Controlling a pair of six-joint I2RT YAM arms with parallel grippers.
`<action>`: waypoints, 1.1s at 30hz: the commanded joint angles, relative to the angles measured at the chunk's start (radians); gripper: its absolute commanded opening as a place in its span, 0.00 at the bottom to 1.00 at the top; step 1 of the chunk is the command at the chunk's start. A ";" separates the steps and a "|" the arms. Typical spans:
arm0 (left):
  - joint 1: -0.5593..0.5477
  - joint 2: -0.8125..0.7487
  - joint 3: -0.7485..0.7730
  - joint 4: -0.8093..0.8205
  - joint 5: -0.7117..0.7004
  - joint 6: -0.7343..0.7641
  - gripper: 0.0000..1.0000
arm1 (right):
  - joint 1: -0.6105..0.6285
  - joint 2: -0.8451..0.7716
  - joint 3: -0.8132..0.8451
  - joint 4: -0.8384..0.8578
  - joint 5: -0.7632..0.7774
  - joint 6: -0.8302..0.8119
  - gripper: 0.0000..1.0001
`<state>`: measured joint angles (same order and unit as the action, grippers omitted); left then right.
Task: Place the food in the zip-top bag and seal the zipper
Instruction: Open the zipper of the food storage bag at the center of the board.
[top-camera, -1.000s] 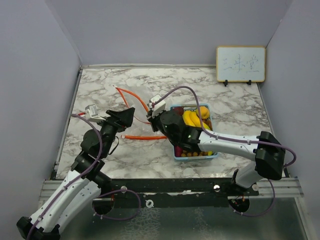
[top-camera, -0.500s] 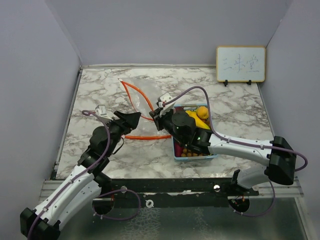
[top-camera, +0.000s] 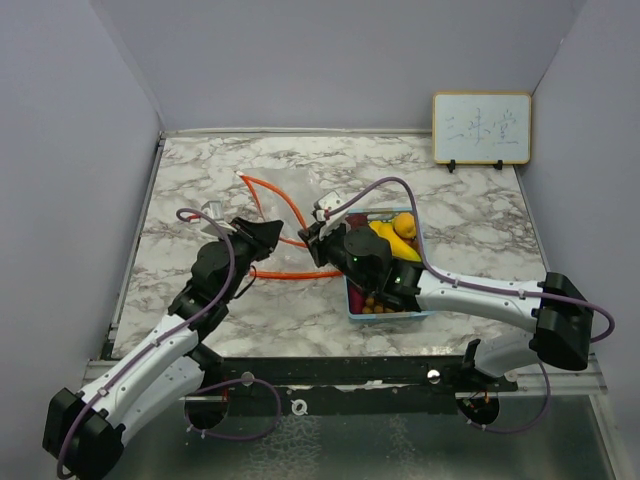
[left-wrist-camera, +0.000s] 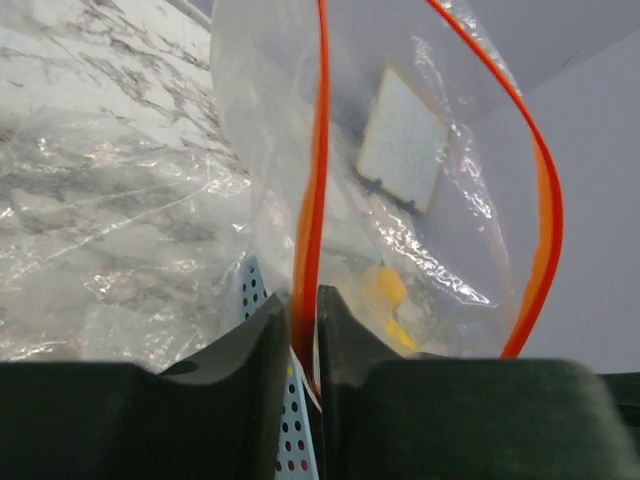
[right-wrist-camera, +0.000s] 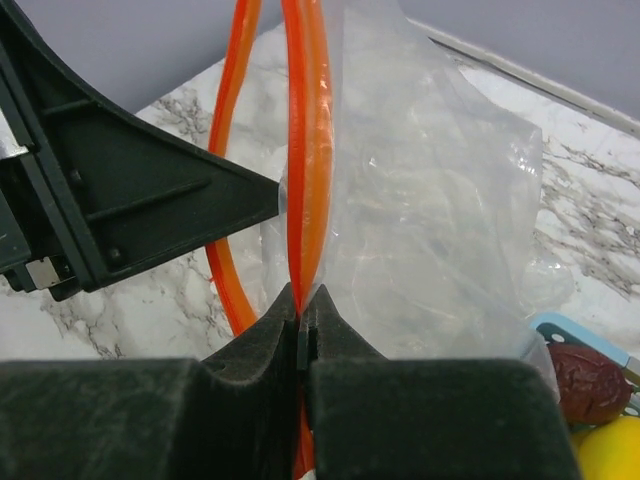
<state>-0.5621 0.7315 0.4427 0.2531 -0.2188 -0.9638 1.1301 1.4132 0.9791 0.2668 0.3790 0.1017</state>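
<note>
The clear zip-top bag (top-camera: 282, 196) with its orange zipper (top-camera: 288, 272) is held up at the table's middle. My left gripper (top-camera: 276, 232) is closing on one zipper strip (left-wrist-camera: 312, 200), which lies between its fingers (left-wrist-camera: 265, 340). My right gripper (top-camera: 312, 240) is shut on the opposite zipper strip (right-wrist-camera: 305, 150). The bag's mouth bows open between them. The food lies in the light-blue basket (top-camera: 390, 314) under my right arm: yellow bananas (top-camera: 397, 230), a dark red piece (right-wrist-camera: 590, 380) and small orange pieces (top-camera: 385, 307). Through the bag film a yellow piece (left-wrist-camera: 385, 288) shows.
A small whiteboard (top-camera: 481, 128) stands at the back right against the wall. Grey walls close in the marble table (top-camera: 200, 170) on three sides. My left gripper's finger (right-wrist-camera: 130, 200) sits close beside my right gripper (right-wrist-camera: 302, 295).
My left gripper moved right to the bag and is closing on its zipper strip. My right gripper, still shut on the other strip, shifted slightly, and the bag's mouth now stands raised between them.
</note>
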 joint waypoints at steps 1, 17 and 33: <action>0.006 0.003 0.023 0.046 -0.030 0.029 0.00 | -0.003 -0.040 -0.026 0.040 0.021 0.041 0.02; 0.006 0.103 0.429 -0.552 0.122 0.392 0.00 | -0.003 0.127 0.202 -0.021 0.131 0.013 0.32; 0.007 0.055 0.483 -0.645 0.331 0.512 0.00 | -0.005 0.193 0.228 -0.019 0.212 -0.046 0.03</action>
<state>-0.5571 0.8330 0.8658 -0.3492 0.0235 -0.5213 1.1290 1.5963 1.2293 0.2569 0.5056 0.0544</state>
